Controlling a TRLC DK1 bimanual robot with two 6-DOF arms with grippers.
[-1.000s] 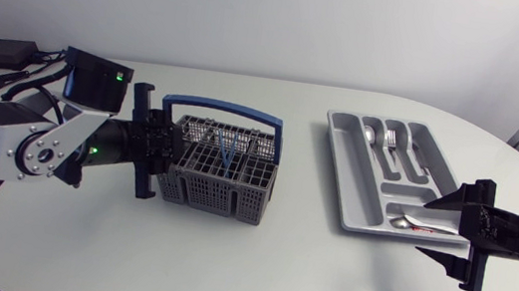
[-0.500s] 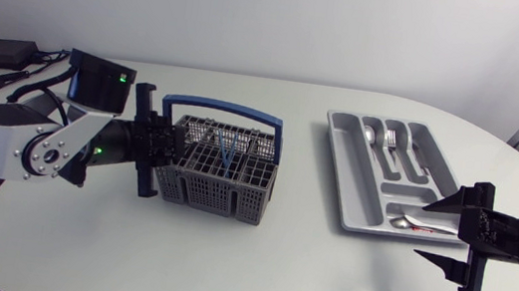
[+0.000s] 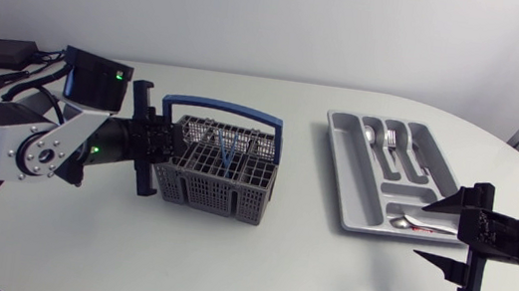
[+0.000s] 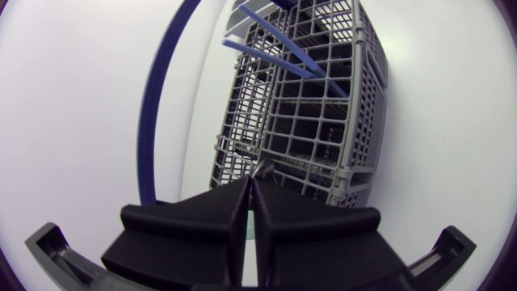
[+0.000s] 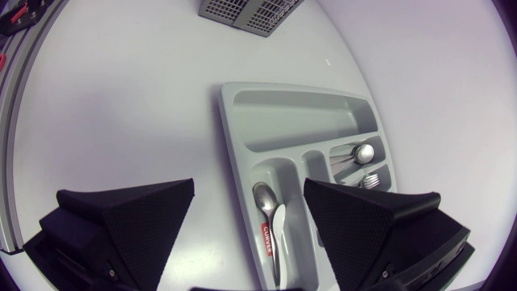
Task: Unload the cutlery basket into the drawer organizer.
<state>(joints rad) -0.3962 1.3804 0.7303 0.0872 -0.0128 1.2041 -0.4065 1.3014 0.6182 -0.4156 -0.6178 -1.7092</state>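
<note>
Presently, the grey cutlery basket (image 3: 220, 176) with its blue handle (image 3: 224, 109) is seen standing upright on the white table (image 3: 254, 265), left of the middle, and thin blue rods (image 4: 279, 48) are seen leaning inside its grid. The left gripper (image 3: 161, 145) is placed against the basket's left end. In the left wrist view its fingers (image 4: 194, 226) are shown pressed almost together, with only a sliver left between them, and whether anything is pinched at their tips cannot be told. The grey drawer organizer (image 3: 341, 176) is laid well apart, on the right side of the table. A steel spoon (image 3: 369, 135) and a fork (image 3: 391, 139) are lodged in its long compartments, while a second spoon (image 5: 265, 198), a pale-bladed knife (image 5: 279, 222) and a red-labelled piece (image 5: 265, 236) are gathered in the cross compartment nearest the right gripper (image 3: 424, 229). That gripper is held at the organizer's near end with its jaws spread wide, and nothing is grasped by it.
</note>
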